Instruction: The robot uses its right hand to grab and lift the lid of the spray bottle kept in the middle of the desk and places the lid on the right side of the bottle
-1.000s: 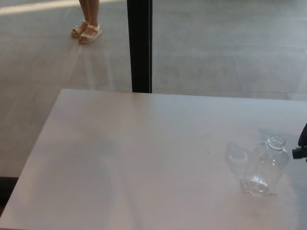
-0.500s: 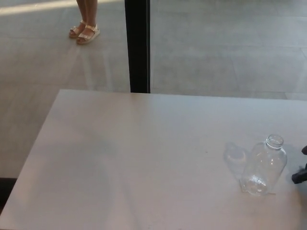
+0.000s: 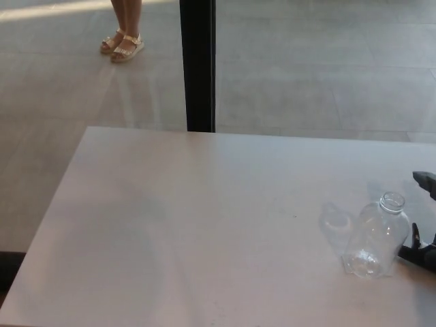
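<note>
More of the right hand (image 3: 422,225) is now seen beside the open-necked bottle (image 3: 377,236), fingers spread, nothing held, lid unseen.

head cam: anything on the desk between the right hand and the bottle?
Nothing. In the head view, only a narrow strip of bare desk separates the right hand, at the picture's right edge, from the clear bottle, which stands upright without a lid.

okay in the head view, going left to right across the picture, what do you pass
Person's sandalled feet → black post → clear bottle, open-mouthed, no lid on it → robot's right hand at the picture's right edge.
</note>
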